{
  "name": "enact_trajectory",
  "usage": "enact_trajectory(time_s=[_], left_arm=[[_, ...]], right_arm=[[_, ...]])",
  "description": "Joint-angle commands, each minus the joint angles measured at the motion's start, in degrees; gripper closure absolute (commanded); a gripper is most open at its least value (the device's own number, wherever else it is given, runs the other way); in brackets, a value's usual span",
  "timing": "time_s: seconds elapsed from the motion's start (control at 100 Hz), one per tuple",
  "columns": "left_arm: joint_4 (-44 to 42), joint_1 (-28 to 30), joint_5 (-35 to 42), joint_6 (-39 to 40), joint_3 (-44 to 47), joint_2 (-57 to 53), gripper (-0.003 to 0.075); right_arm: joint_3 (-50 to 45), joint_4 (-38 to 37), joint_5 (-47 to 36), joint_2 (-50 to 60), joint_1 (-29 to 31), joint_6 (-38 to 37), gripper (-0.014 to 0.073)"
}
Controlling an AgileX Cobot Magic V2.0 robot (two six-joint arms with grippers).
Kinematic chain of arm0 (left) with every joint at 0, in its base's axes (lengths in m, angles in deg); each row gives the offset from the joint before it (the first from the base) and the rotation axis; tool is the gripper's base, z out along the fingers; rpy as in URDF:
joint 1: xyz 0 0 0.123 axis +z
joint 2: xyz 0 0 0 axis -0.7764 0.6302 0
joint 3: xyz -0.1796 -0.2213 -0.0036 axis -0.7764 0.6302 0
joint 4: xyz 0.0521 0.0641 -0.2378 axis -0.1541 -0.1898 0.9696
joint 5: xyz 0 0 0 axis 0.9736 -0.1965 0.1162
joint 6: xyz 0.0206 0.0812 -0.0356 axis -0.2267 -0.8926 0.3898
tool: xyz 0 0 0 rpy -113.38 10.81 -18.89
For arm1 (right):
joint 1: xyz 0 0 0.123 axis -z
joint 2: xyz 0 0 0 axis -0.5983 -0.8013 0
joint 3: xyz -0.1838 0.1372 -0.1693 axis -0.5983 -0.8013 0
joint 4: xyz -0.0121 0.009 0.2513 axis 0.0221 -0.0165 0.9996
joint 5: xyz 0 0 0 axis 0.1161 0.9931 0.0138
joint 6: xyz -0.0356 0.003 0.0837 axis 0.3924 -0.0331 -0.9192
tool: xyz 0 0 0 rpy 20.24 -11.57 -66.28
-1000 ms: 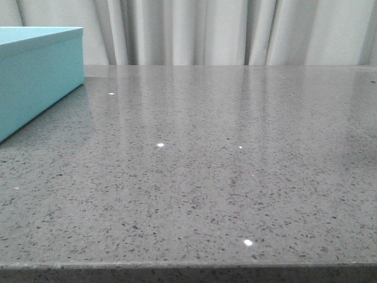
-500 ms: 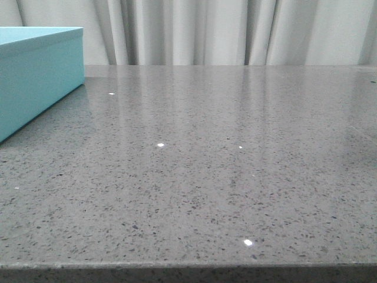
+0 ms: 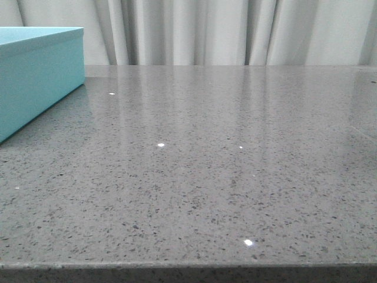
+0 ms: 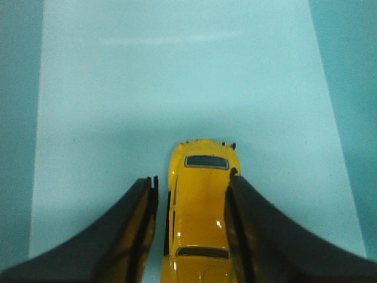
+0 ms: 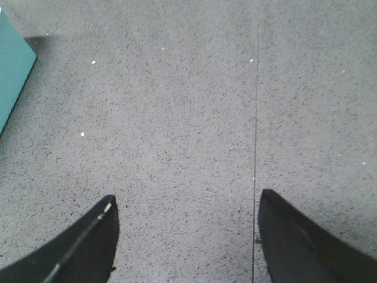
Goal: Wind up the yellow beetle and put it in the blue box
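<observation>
A grey speckled stone table is seen in the front view, with pale pleated curtains behind its far edge. At the far left of the table stands the large light turquoise-blue rectangular box with flat matte sides. No arm and no toy can be seen in this view.

Only the left wrist view shows the small bright yellow toy beetle car with dark windows. It is shown over the pale blue floor inside the box, between the two black fingers of the left gripper. The jaws are close beside the car's sides; whether a real grip is made cannot be told.

In the right wrist view the right gripper is held with its fingers spread wide over the bare table, with nothing between them. A corner of the box is visible at one edge.
</observation>
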State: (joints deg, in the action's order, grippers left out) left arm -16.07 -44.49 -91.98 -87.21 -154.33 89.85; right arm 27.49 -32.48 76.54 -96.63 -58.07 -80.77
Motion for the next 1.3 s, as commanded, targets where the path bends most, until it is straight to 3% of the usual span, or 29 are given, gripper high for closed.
enact_trajectory(time_s=[0.0, 0.11, 0.24, 0.42, 0.56, 1.01, 1.29], left_arm=[[1.5, 0.1, 5.0, 0.5, 0.1, -5.8, 0.0558], [1.5, 0.1, 6.1, 0.5, 3.9, -11.5, 0.0642], [1.5, 0.1, 7.7, 0.5, 9.1, -19.2, 0.0740], [1.5, 0.1, 10.0, 0.5, 15.1, -30.8, 0.0741], [1.5, 0.1, 10.2, 0.5, 19.4, -38.4, 0.0741], [1.8, 0.1, 14.8, 0.5, 35.2, -56.3, 0.0741], [7.7, 0.1, 19.1, 0.5, 43.8, -63.8, 0.0741]], right_arm=[[-0.2, -2.8, -4.8, 3.4, -0.1, 0.7, 0.0085], [-3.0, -4.3, -5.7, 7.1, -0.1, 0.7, 0.0105], [-6.6, -5.7, -5.7, 11.6, -0.1, 0.7, 0.0270], [-11.6, -6.2, -7.3, 16.8, -0.1, 0.7, 0.0527], [-15.9, -8.2, -9.6, 20.0, -0.1, 0.7, 0.0655], [-32.8, -12.9, -28.6, 33.4, -0.1, 0.7, 0.0659], [-40.5, -13.5, -32.5, 40.7, 0.0, 0.7, 0.0659]])
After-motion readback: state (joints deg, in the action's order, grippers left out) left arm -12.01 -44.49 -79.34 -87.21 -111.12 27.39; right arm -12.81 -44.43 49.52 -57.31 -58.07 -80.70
